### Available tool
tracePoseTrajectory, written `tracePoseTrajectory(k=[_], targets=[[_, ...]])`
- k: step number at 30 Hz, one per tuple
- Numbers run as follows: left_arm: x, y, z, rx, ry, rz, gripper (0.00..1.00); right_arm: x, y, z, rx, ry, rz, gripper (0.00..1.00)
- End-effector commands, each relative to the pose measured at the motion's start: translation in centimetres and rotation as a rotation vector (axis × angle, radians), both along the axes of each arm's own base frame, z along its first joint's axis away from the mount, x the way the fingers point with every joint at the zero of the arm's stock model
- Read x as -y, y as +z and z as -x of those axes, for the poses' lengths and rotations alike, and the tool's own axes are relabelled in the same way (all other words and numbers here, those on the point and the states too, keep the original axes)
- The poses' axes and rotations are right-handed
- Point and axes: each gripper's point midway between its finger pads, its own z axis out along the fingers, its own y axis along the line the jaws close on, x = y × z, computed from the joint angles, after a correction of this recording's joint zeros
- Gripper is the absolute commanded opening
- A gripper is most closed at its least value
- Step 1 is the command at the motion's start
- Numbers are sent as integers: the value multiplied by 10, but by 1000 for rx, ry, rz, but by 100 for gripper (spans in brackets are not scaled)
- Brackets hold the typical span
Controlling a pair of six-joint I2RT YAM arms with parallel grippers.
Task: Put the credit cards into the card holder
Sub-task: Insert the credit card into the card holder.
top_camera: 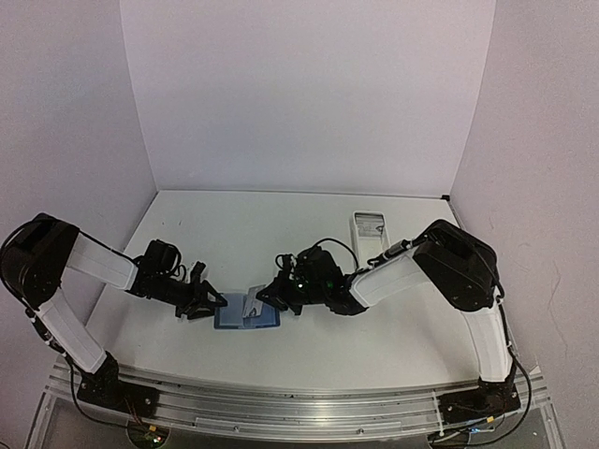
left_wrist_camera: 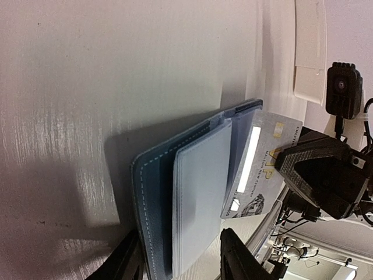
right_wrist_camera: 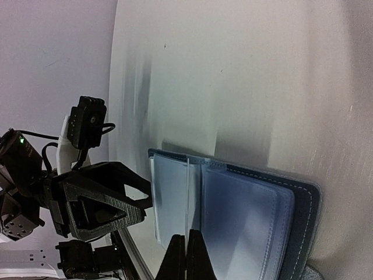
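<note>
White table [top_camera: 234,224], card holder [left_wrist_camera: 192,175] open; left gripper [left_wrist_camera: 179,256] spread astride its edge, right gripper [right_wrist_camera: 186,242] pinching credit card [left_wrist_camera: 259,157]

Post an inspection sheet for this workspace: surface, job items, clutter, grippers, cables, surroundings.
Surface: white table, matte.
Job's things: blue card holder lies open, clear sleeves showing; one credit card held over it.
Clutter: long white tray, far right.
Grippers: left gripper fingers apart, straddling the holder's near edge; right gripper shut on the card.
Cables: black lead looped above the right wrist.
Surroundings: plain white walls; metal rail under the bases.
</note>
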Motion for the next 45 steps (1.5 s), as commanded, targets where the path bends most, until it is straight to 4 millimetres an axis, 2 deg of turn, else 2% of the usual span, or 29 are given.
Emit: tracePoseTrajectory(k=[1,9,15,18,21,26,30,35,39,42,45], targets=[[-21,-38,18,-113,60,-127,42,-4,10,-3,9,-18,-48,0],[-22,-43,18,-120,65,-138,35,9,6,-4,20,-57,-16,0],[-23,-45,18,-121,68,-141,33,1,-7,-1,-8,-31,-14,0],[-23,-46,18,-122,68,-142,29,-1,-10,1,-14,-24,-16,0],[-23,-46,18,-122,69,-141,22,-3,0,2,2,-10,-48,0],[-23,-47,19,-125,73,-141,1,-2,30,8,23,4,-133,0],[-26,-50,19,-132,87,-157,0,3,36,7,35,-17,-143,0],[-27,-51,20,-135,90,-163,0,4,14,2,17,-47,-110,0],[-28,-51,19,-134,92,-168,0,-8,13,1,18,-15,-135,0],[-28,-52,19,-136,93,-171,0,-8,15,-1,30,-25,-139,0],[-28,-51,18,-132,93,-169,0,-5,3,-2,16,-43,-120,0]])
